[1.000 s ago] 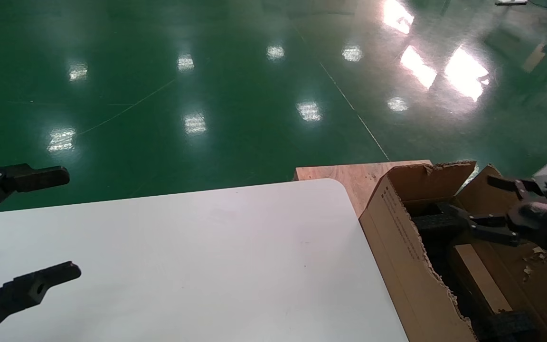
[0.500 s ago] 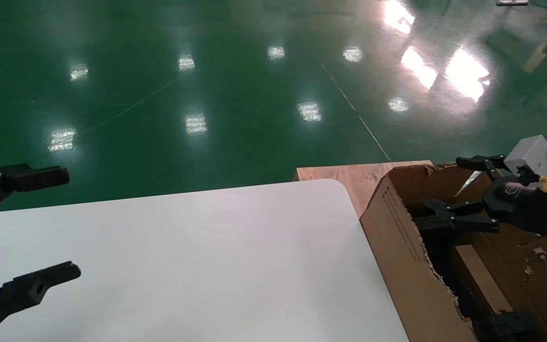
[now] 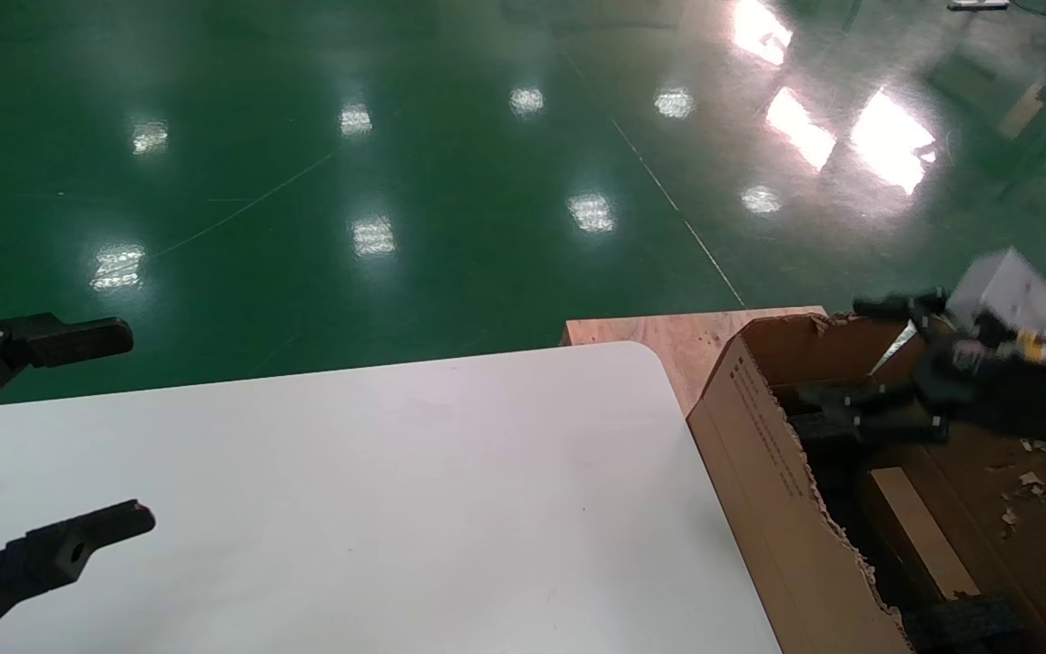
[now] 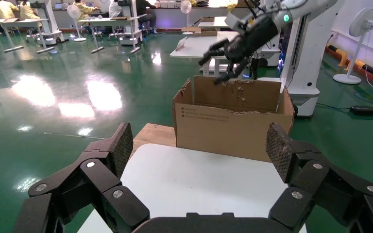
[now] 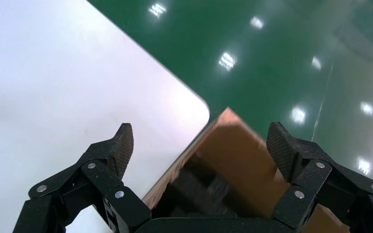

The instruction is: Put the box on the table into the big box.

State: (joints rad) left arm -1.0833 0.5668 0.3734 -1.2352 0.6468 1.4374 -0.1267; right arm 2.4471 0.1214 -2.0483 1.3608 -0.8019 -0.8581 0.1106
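The big box [image 3: 759,454] is a torn-edged brown carton standing off the right end of the white table [image 3: 396,472]. A pale tan oblong box [image 3: 918,531] lies inside it among black foam pieces [image 3: 968,622]. My right gripper [image 3: 850,354] is open and empty, hovering over the carton's far end; its wrist view looks down between its fingers [image 5: 199,141] into the carton [image 5: 243,160]. My left gripper [image 3: 123,427] is open and empty above the table's left end. From its wrist view [image 4: 199,145] I see the table [image 4: 199,179] and the carton [image 4: 228,128].
A light plywood board [image 3: 668,331] lies under the carton beyond the table's rounded corner. Glossy green floor surrounds everything. Cardboard scraps [image 3: 1022,486] lie on the carton's side away from the table. Other tables and a robot stand [image 4: 306,58] are far behind.
My right gripper has risen out of the carton's inside to above its far rim, still open and empty. The left arm has not moved.
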